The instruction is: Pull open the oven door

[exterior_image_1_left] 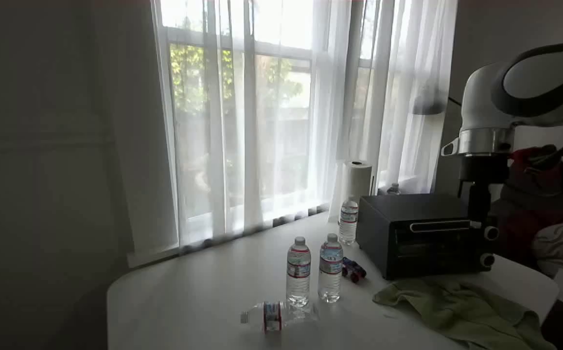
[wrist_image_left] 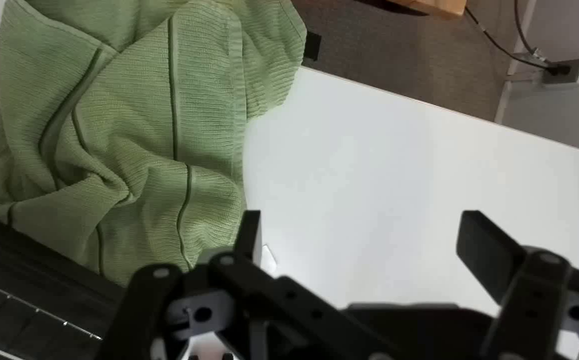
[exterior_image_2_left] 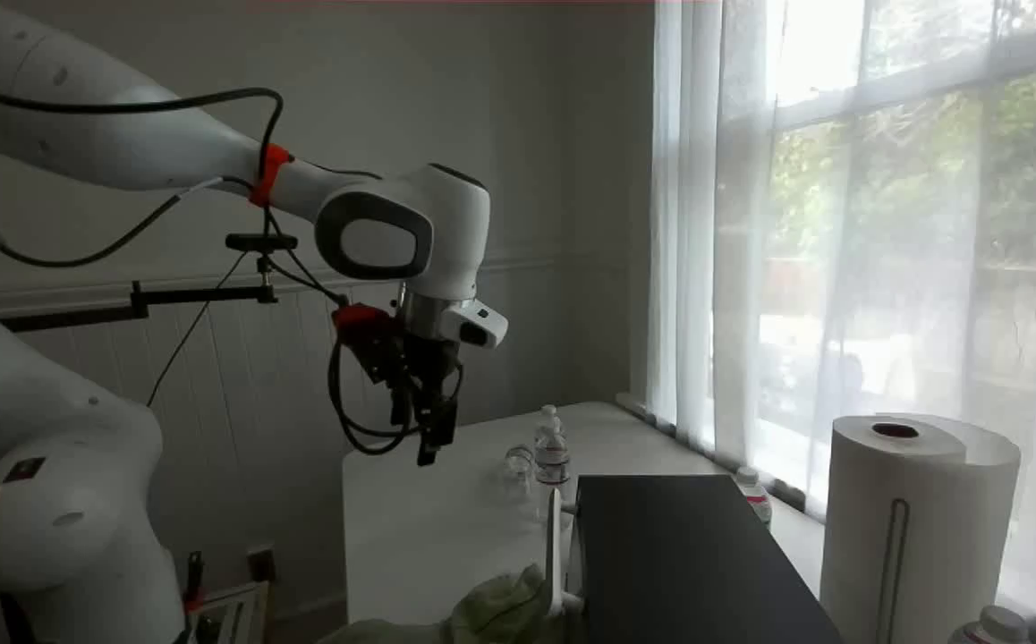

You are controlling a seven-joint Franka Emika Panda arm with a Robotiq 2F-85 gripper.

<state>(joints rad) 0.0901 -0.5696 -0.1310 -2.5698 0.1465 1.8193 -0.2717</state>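
Low in the wrist view, the end effector point(wrist_image_left: 362, 237) is hanging released, spread wide. In an exterior view, the oven door point(exterior_image_1_left: 430, 249) is standing upright at lower right; a green towel point(exterior_image_1_left: 461, 311) is lying on the bench point(exterior_image_1_left: 203, 287).

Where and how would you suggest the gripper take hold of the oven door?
Probably at the middle of its handle, coming down from above, with the open gripper straddling it. The handle runs along the upper part of the oven door and stands off on posts, leaving a gap, perhaps narrow, behind it.
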